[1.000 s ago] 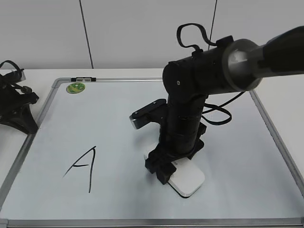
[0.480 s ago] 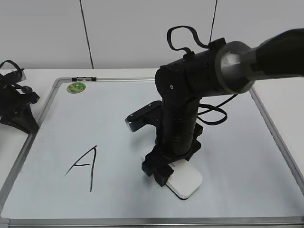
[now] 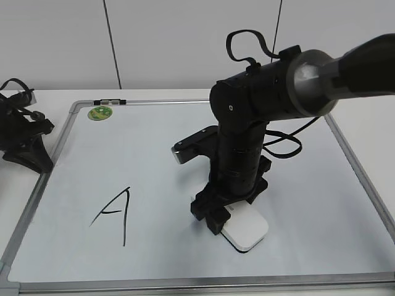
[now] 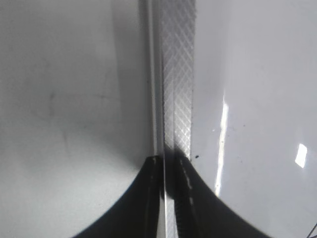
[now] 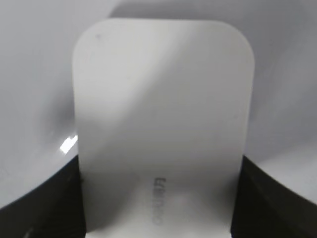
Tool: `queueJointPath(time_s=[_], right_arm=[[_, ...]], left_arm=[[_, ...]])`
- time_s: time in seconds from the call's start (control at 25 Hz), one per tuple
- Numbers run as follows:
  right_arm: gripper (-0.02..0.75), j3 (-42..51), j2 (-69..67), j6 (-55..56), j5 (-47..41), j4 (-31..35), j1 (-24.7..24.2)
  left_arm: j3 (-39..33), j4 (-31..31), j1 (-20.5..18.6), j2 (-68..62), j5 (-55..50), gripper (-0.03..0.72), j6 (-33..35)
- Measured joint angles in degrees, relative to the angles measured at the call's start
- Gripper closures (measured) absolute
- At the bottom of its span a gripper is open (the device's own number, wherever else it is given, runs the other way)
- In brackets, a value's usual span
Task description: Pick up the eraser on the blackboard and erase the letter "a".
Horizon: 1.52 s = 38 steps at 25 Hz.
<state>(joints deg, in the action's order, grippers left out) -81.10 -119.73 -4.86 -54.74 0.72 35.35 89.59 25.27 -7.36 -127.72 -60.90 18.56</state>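
Observation:
The white eraser lies flat on the blackboard, front of centre. My right gripper is shut on its left end. In the right wrist view the eraser fills the frame between the two black fingers of the right gripper, grey lettering facing up. No lowercase "a" shows in any view; the arm and eraser cover part of the board. My left gripper rests at the board's left edge. In the left wrist view it is shut and empty over the silver frame.
A tall capital "A" is drawn at the board's front left. A round green magnet sits at the far left corner, with a small dark and white object on the far frame beside it. White table surrounds the board.
My right gripper slid the eraser a little left and forward, then back to the right. The board and its "A" have shifted slightly right. The left gripper stayed put.

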Motion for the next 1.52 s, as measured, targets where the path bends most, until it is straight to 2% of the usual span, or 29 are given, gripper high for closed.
queueJointPath(time_s=[0.24,0.4,0.76,1.16,1.4,1.52], right_arm=[[0.213,-0.11,-0.10,0.14,-0.14,-0.13,-0.24],[0.213,-0.96,-0.33,0.14,-1.27,-0.72,-2.23],[0.213,-2.15,-0.69,0.28,-2.47,-2.45,-10.62],[0.213,-2.25,7.28,0.87,-4.03,-0.25,-17.99],[0.213,-2.25,8.11,1.06,-5.92,2.12,-25.54],[0.213,-2.25,8.11,1.14,-5.92,2.20,-27.50]], left_arm=[[0.35,-2.46,0.68,0.00,0.00,0.643,-2.70],[0.35,-2.61,0.68,0.00,0.00,0.643,-3.38],[0.54,-2.84,0.68,0.00,-0.21,0.643,-3.53],[0.54,-3.51,0.68,0.00,-0.35,0.643,-3.62],[0.59,-5.82,0.80,0.10,-0.35,0.643,-4.70],[0.68,-6.86,0.80,0.19,-0.35,0.643,-4.92]])
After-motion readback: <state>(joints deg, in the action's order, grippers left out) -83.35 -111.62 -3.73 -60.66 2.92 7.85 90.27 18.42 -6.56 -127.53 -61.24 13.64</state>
